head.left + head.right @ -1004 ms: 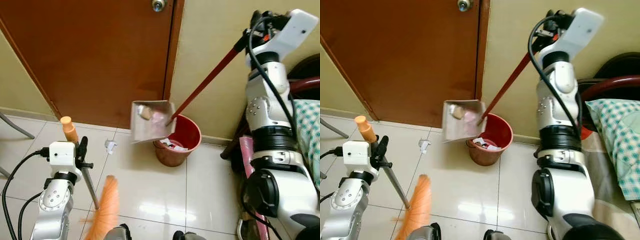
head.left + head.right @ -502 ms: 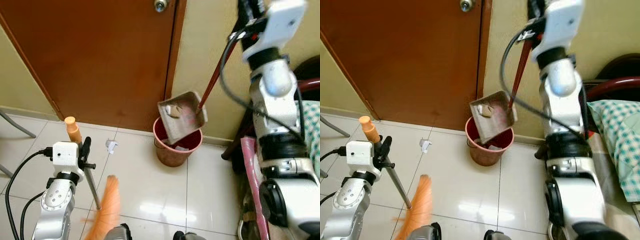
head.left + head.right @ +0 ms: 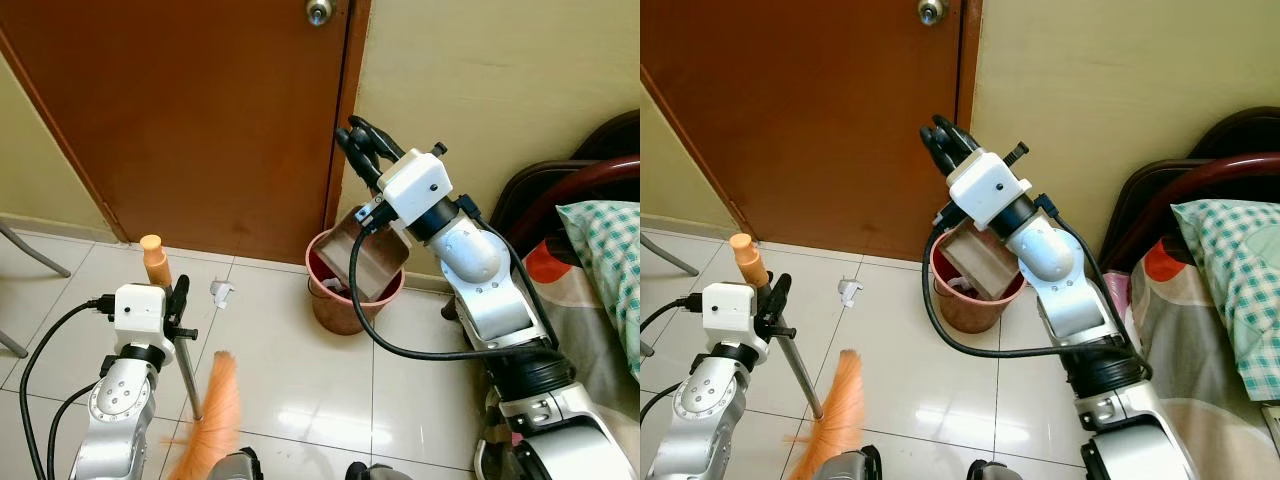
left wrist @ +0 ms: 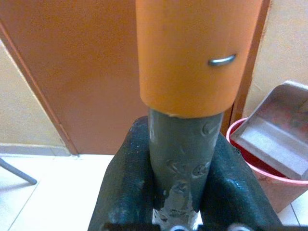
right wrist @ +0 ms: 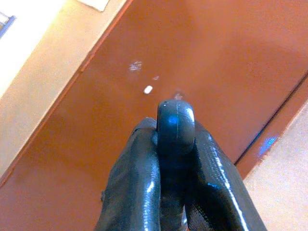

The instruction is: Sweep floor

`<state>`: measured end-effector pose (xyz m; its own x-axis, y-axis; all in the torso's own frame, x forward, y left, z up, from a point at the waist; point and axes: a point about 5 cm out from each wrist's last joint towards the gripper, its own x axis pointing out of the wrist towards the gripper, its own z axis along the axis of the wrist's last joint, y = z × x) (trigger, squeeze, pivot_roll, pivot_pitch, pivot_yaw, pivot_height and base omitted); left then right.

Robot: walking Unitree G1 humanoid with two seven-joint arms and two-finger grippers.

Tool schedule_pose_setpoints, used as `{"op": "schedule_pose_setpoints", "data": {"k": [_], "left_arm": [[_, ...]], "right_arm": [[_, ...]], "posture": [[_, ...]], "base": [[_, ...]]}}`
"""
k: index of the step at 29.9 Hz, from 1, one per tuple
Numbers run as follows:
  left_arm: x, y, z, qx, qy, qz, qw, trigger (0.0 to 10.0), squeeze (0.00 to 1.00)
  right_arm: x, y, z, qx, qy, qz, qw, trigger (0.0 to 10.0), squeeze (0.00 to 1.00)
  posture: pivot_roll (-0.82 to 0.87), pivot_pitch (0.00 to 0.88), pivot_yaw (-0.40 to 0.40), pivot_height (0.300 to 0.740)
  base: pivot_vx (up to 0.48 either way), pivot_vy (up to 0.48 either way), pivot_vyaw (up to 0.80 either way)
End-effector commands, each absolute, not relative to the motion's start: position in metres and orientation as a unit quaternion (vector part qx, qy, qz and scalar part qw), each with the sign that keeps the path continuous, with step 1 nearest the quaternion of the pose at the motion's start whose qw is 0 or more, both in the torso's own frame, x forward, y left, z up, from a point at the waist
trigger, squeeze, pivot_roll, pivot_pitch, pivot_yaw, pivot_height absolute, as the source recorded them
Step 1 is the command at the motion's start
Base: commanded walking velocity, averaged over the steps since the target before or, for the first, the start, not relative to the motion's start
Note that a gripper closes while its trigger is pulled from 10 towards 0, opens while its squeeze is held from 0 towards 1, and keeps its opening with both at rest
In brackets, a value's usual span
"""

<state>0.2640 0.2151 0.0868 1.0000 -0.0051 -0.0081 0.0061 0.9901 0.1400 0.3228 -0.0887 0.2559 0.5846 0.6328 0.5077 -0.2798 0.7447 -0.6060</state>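
The right gripper (image 3: pixel 357 137) is reaching up in front of the brown door (image 3: pixel 200 110), its two black fingers (image 5: pixel 139 187) pressing closed around the dark rounded end of the dustpan's handle (image 5: pixel 176 126). Below that wrist, the dustpan (image 3: pixel 372 262) is hanging tipped over the red bucket (image 3: pixel 345 305), its tray leaning down into the bucket's mouth; in the left wrist view the grey tray (image 4: pixel 281 134) is resting against the bucket's red rim (image 4: pixel 250 159). The bucket is standing on the pale tiled floor (image 3: pixel 300 380) just beside the foot of the cream wall (image 3: pixel 480 90), next to the door frame.

The left gripper (image 3: pixel 178 300) is staying low on the robot's left side, its fingers (image 4: pixel 122 192) clamped on either side of the broom's grey shaft (image 4: pixel 180 163), just under the orange cap (image 4: pixel 192 53) at the top of the handle. The broom (image 3: pixel 215 410) is slanting down from that grip, and its orange bristles are touching the tiles near the robot's feet.

A small white scrap (image 3: pixel 220 291) is lying on the floor between the broom handle and the bucket, near the door's bottom edge. On the robot's right, a dark curved chair frame (image 3: pixel 560 180) and a green checked cloth (image 3: pixel 605 250) are sitting beside the wall
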Motion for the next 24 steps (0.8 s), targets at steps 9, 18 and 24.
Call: {"op": "schedule_pose_setpoints", "data": {"k": [9,18,24], "left_arm": [[0.27,0.205,0.087,0.076,0.002,-0.017,0.997,10.0,0.0],[0.27,0.209,0.087,0.098,0.001,-0.013,0.995,10.0,0.0],[0.259,0.223,0.081,0.109,0.02,0.007,0.994,10.0,0.0]], "right_arm": [[0.304,-0.083,0.382,-0.134,-0.557,0.166,0.803,10.0,0.0],[0.314,-0.065,0.361,-0.007,-0.482,0.195,0.854,10.0,0.0],[0.328,-0.08,0.298,0.064,-0.351,0.16,0.92,10.0,0.0]], "posture": [[0.09,0.093,-0.027,0.74],[0.11,0.087,-0.029,0.74],[0.12,0.099,-0.027,0.74]], "base": [[0.0,0.0,0.0],[0.0,0.0,0.0],[0.0,0.0,0.0]]}}
